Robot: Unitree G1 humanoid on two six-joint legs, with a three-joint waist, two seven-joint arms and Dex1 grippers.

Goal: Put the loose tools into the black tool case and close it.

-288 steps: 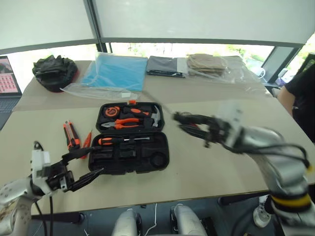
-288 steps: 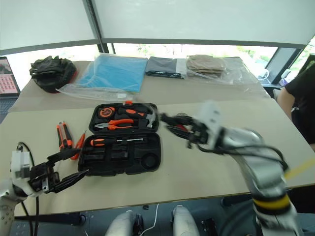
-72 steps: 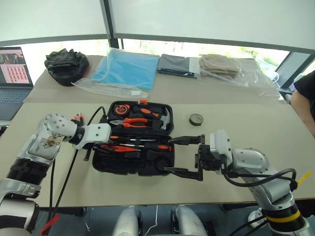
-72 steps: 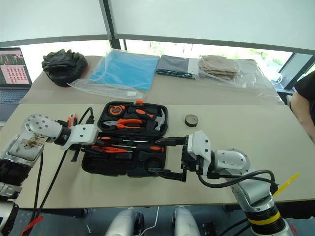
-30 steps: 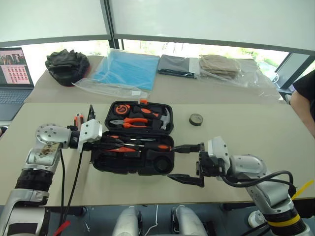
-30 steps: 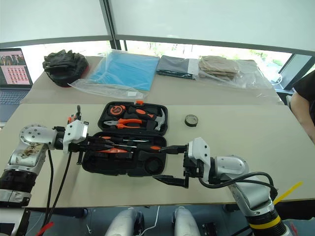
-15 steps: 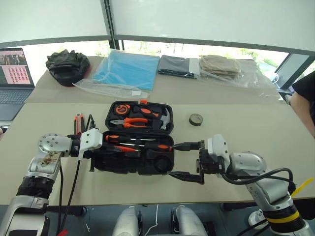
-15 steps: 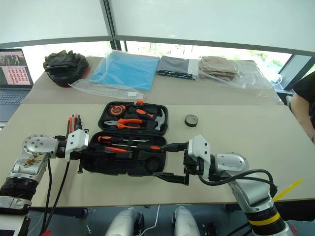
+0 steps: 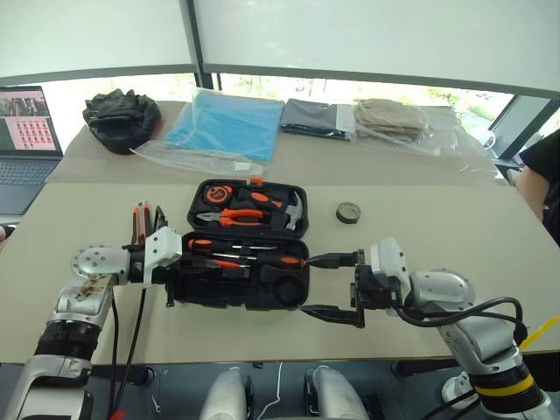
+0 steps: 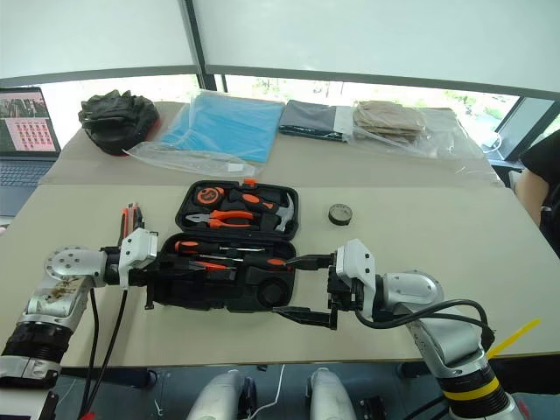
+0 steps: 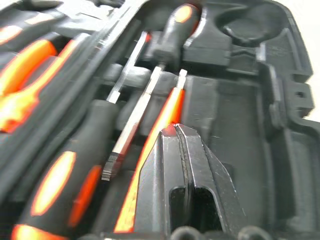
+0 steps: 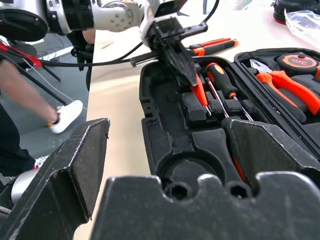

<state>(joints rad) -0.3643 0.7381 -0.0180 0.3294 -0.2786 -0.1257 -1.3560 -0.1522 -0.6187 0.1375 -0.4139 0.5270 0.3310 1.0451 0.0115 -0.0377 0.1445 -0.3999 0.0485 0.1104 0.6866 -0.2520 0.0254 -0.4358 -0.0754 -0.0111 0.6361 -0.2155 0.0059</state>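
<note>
The black tool case [image 9: 289, 278] lies open in the middle of the table. Two long screwdrivers [image 9: 249, 248] [image 11: 60, 187] and the slim orange screwdriver [image 11: 164, 117] lie in its near half. My left gripper [image 11: 176, 131] reaches in from the case's left side, shut, its tips just over the slim orange screwdriver. The right gripper [image 9: 334, 285] stands open at the case's right end with nothing between its fingers [image 12: 75, 165]. The utility knife [image 9: 140, 219] lies on the table left of the case. The black tape roll [image 9: 348, 212] sits to the case's right.
Pliers [image 9: 229, 219], a hammer and a tape measure fill the case's lid. Along the far side lie a black fabric bundle [image 9: 121, 109], a blue bag [image 9: 223, 127] and folded cloths [image 9: 389, 114]. A laptop [image 9: 22, 131] is far left, a person [image 9: 544, 175] at the right edge.
Since the earliest frames a second long screwdriver and the slim orange one have come to lie in the case. Over the last second my left wrist turned slightly; the right gripper kept still.
</note>
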